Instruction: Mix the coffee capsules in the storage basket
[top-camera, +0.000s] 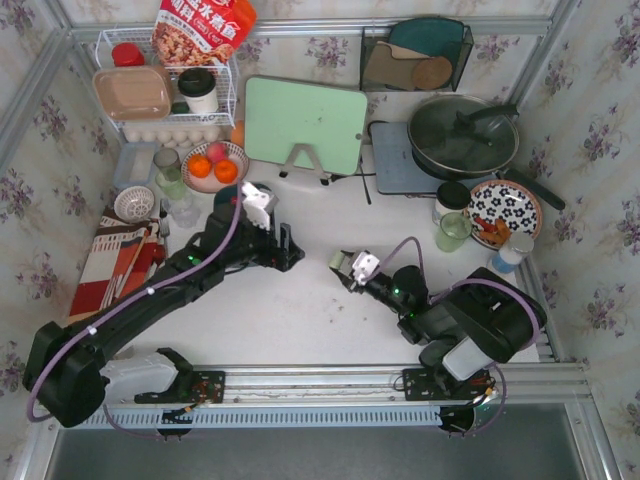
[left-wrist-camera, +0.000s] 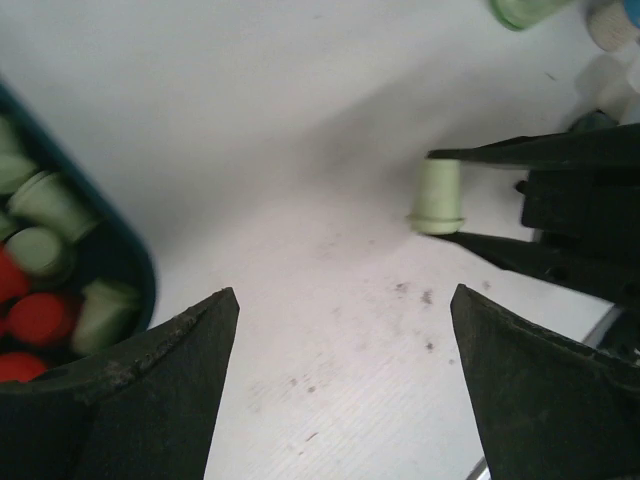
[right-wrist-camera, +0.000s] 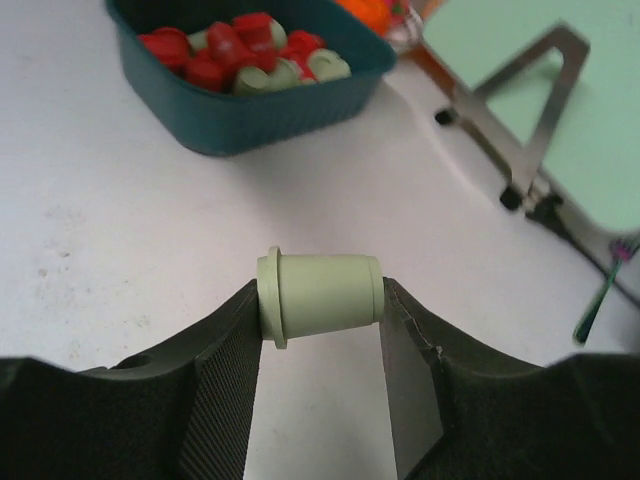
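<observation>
**A:** Teal plastic, the storage basket (right-wrist-camera: 250, 105). Where did it sit?

**B:** On the white counter (top-camera: 300, 320), beyond the right fingers (right-wrist-camera: 235, 350). From above, the left arm (top-camera: 150, 290) lay over it and hid it. The left fingers (left-wrist-camera: 190, 350) hung just beside its rim, spread wide and empty.

**A:** And inside it?

**B:** Coffee capsules (right-wrist-camera: 240, 55), red and pale green, heaped together, some lying on their sides.

**A:** What were the right fingers doing?

**B:** They were clamped on one pale green capsule (right-wrist-camera: 325, 295), which lay crosswise between them. It was over bare counter, apart from the basket.

**A:** What stood round about?

**B:** A mint-green cutting board (top-camera: 305, 122) on a metal stand (right-wrist-camera: 520, 110) stood behind the basket. A fruit bowl (top-camera: 243, 160) with oranges (top-camera: 200, 166) was just left of the board. The white wire rack (top-camera: 233, 95) filled the far left corner. On the right were a lidded pan (top-camera: 462, 135) and a patterned plate (top-camera: 510, 205).
</observation>
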